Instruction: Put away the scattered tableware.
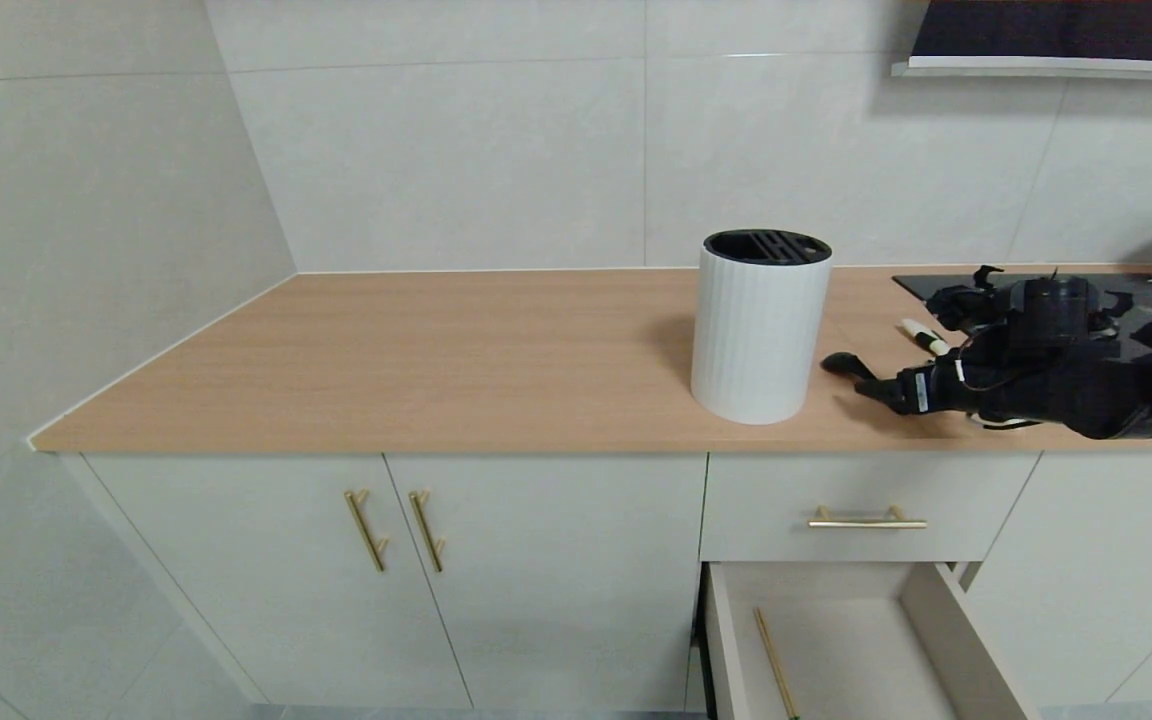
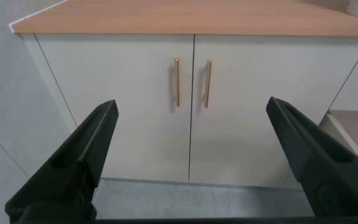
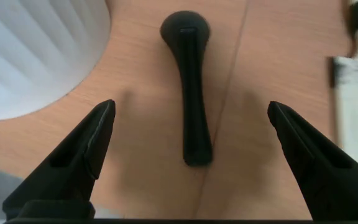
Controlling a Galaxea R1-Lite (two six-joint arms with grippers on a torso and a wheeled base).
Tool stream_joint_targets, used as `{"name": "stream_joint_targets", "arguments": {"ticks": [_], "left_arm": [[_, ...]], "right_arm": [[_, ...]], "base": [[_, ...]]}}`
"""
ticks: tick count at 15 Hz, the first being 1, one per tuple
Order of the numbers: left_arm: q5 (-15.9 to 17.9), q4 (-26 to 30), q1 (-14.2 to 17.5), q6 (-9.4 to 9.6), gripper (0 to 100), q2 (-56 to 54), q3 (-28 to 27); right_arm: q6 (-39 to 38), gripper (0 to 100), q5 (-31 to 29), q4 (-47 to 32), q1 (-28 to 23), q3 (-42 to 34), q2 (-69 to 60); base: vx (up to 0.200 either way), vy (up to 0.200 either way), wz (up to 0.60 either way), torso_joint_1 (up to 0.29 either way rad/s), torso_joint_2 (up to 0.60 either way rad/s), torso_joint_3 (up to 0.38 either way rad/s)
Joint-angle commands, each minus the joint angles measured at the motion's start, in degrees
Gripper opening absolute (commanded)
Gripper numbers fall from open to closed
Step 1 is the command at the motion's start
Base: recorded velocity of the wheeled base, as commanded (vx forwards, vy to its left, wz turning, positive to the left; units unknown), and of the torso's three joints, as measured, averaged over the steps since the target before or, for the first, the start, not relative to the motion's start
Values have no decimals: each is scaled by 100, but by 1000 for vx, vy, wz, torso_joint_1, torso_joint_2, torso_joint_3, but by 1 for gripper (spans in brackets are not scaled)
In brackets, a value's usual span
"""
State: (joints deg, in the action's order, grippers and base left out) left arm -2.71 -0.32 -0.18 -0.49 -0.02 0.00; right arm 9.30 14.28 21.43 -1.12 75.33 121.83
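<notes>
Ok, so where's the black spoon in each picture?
Head view: the spoon lies on the counter, right of the white holder, just ahead of the right gripper.
Right wrist view: the spoon is in the middle, with the holder beside it.
Left wrist view: this camera faces the cupboard doors below the counter.
Shared landmark: the wooden counter.

White holder crowds black utensil; marker near.
</notes>
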Motion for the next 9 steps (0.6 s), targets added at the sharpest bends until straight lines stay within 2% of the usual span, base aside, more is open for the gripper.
{"name": "stream_joint_targets", "arguments": {"ticks": [1, 8, 9], "left_arm": [[-2, -3, 1, -4, 100, 2, 0], [-2, -3, 1, -4, 100, 2, 0], [-2, -3, 1, -4, 100, 2, 0]], "right_arm": [[1, 100, 5, 19, 59, 325, 499], [1, 100, -12, 28, 68, 527, 737], [-7, 0, -4, 19, 68, 536, 745]], "base": [[0, 0, 0, 0, 0, 0], [0, 0, 0, 0, 0, 0], [0, 0, 0, 0, 0, 0]]}}
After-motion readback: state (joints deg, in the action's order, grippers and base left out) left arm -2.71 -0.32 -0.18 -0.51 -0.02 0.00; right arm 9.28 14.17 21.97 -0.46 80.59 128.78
